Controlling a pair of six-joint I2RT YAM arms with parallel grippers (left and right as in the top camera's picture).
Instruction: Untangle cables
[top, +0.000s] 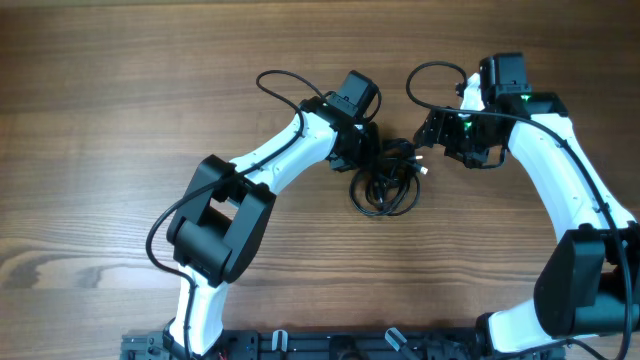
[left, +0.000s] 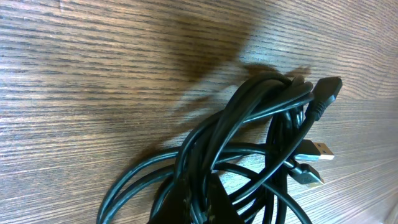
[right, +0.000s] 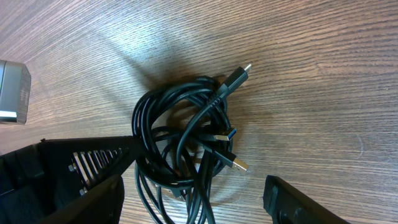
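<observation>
The cables (top: 385, 185) are several thin black cords tangled in one loose coil at the table's middle. In the left wrist view the cables (left: 249, 124) fill the lower right, with a black plug and two metal USB ends at the right. My left gripper (left: 202, 208) sits at the bundle's left edge (top: 372, 160), its fingers closed on a few strands. In the right wrist view the cables (right: 186, 130) lie between and ahead of my fingers. My right gripper (right: 199, 177) is wide open over the coil's right end (top: 428, 140) and holds nothing.
The wooden table (top: 120, 100) carries nothing else. Both white arms reach in from the near edge, each with thicker black wiring looped above it (top: 275, 80). A dark rail (top: 330, 345) runs along the near edge.
</observation>
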